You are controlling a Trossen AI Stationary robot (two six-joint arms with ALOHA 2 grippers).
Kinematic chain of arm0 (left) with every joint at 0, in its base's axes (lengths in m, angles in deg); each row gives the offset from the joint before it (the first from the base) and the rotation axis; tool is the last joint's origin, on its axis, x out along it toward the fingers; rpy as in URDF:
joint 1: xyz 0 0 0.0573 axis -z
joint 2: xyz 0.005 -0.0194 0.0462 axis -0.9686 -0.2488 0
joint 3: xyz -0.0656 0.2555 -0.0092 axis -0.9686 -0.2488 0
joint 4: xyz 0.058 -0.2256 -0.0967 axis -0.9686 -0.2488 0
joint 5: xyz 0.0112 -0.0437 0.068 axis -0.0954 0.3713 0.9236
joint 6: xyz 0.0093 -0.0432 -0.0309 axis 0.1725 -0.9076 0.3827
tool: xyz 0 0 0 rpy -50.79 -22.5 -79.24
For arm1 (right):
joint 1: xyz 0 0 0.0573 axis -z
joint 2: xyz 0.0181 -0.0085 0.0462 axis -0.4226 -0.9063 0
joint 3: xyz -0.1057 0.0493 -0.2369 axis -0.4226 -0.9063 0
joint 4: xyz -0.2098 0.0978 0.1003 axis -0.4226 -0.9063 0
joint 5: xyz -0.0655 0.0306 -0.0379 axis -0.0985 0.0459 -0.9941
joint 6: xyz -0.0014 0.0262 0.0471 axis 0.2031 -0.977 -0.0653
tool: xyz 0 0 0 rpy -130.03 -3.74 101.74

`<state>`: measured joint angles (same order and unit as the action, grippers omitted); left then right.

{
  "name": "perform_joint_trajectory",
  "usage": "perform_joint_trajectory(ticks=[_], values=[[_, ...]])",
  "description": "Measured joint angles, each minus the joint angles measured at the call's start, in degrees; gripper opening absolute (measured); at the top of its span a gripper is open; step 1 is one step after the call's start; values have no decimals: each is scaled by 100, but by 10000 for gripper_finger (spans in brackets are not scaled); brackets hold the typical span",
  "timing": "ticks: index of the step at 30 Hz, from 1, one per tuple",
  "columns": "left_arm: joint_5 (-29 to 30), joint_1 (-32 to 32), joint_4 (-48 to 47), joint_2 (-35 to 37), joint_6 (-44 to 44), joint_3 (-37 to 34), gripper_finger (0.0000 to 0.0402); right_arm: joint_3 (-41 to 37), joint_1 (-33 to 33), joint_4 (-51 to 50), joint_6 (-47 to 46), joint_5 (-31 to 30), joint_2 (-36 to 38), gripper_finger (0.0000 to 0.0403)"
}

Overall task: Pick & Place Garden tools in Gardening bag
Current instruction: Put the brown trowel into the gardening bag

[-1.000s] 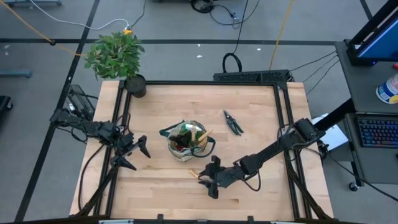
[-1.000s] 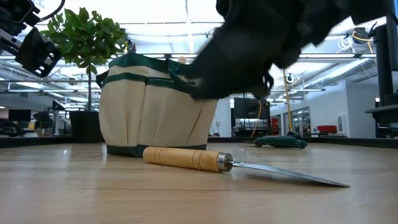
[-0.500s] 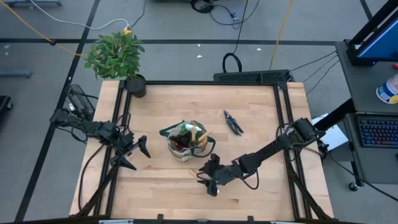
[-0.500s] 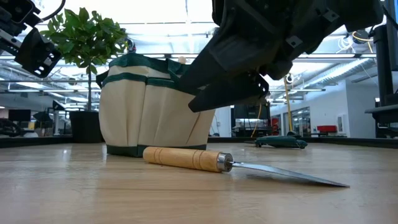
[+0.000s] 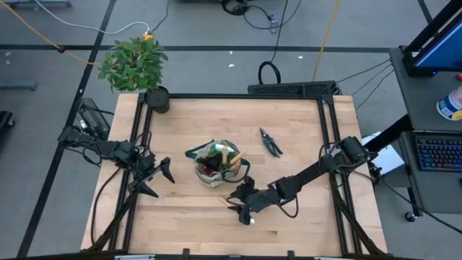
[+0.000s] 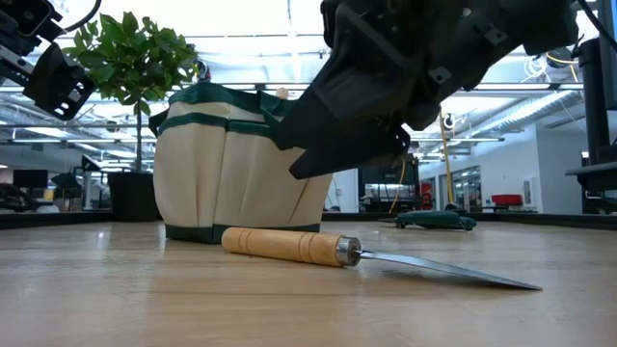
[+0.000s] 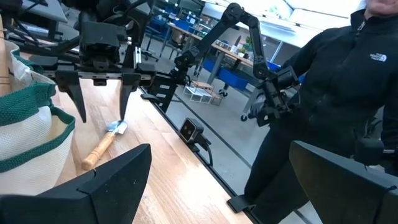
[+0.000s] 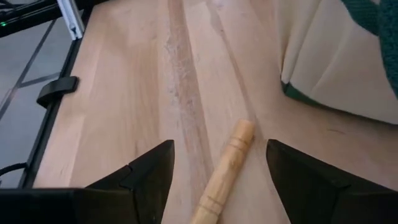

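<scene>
While tools fill the gardening bag (image 5: 216,167), a trowel (image 6: 318,247) lies outside.

The only legible writing is a small white brand mark, "THE NORTH FACE", on the upper chest of the black jacket (image 7: 348,81) worn by a person standing beyond the table's edge in the left wrist view (the letters are tiny, but the logo reads). Nothing else is readable.

Table contents, overhead.
Gardening bag (image 5: 216,165) mid-table; pruning shears (image 5: 271,141) toward right edge; right gripper (image 5: 238,204) over trowel (image 5: 226,200); left gripper (image 5: 157,177) near left edge.
</scene>
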<state>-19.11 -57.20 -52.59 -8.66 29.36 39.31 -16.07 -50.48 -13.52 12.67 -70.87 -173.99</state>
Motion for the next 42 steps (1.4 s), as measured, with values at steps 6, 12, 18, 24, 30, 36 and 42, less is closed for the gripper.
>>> perform_joint_trajectory(ticks=[6,12,18,24,30,36,42], values=[[0,2,0,-2,-9,0,390,253,-3,43,-145,154,-443,249],[-1,2,-3,0,-40,-2,390,728,-8,-177,84,143,-940,249],[-6,0,-14,-7,-42,-2,390,1156,-10,-614,41,88,-1334,249],[-52,1,-20,-7,-35,-2,390,1180,-13,-697,21,54,-1403,235],[-55,1,-17,-7,-35,-2,390,1178,-12,-824,-241,-100,-1413,179],[-55,2,-12,-7,-34,-2,390,1169,-10,-865,-514,-269,-1422,103],[-55,2,-11,-7,-33,-2,390,1165,-8,-870,-757,-264,-1425,58]])
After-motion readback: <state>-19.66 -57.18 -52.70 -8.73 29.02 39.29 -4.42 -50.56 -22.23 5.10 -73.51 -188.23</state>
